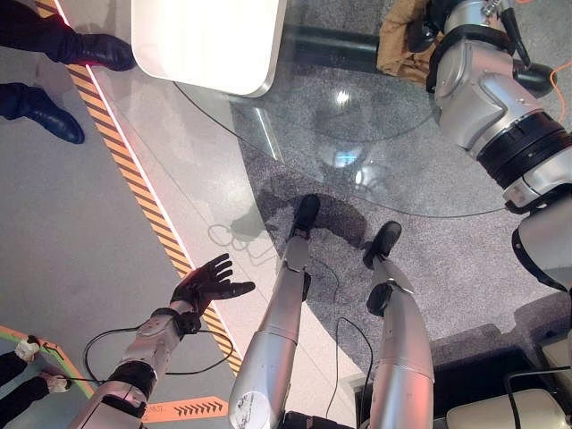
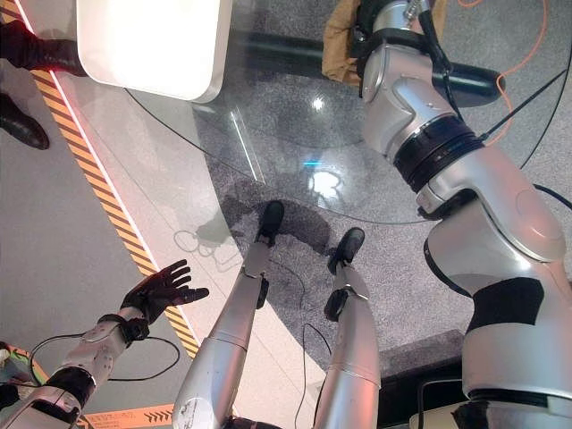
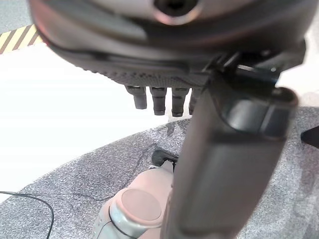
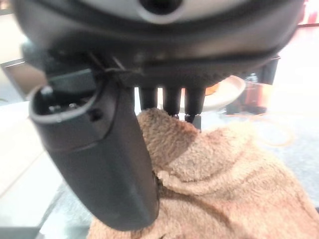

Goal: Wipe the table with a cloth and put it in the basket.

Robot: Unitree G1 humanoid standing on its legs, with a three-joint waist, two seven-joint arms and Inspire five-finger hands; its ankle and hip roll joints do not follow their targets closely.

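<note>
Grey speckled floor shows through the round glass desk (image 1: pixel 375 170) in front of us, a white panel (image 1: pixel 210 40) lying at its far edge. Our right hand (image 4: pixel 99 149) holds the tan cloth (image 4: pixel 219 174) bunched between thumb and fingers over the desk. Our left hand (image 1: pixel 207 284) hangs low, fingers spread, empty. We judge the loose folds could slip off the rim mid-wipe.
</note>
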